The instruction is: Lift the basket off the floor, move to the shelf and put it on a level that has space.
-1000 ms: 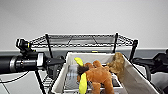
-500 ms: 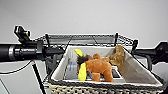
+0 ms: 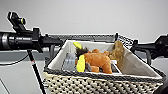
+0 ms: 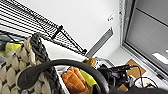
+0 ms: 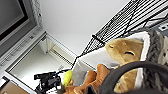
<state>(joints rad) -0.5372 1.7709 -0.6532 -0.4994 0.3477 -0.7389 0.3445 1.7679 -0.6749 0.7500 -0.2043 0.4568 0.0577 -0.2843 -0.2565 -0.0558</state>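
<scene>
I can read no writing or brand anywhere. The basket (image 3: 100, 75) fills the lower centre of the head view, held up just before the top level (image 3: 85, 37) of the shelf (image 3: 116, 36). Compared with half a second ago, it sits higher. Both grippers are nearly closed, holding the basket's rim.

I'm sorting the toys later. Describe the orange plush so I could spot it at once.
Look in the cream woven basket with the white lining, in front of the black wire shelf. The orange plush lies in the middle of it, with yellow patches, unlike the plain tan plush sitting behind it towards the far corner.
</scene>
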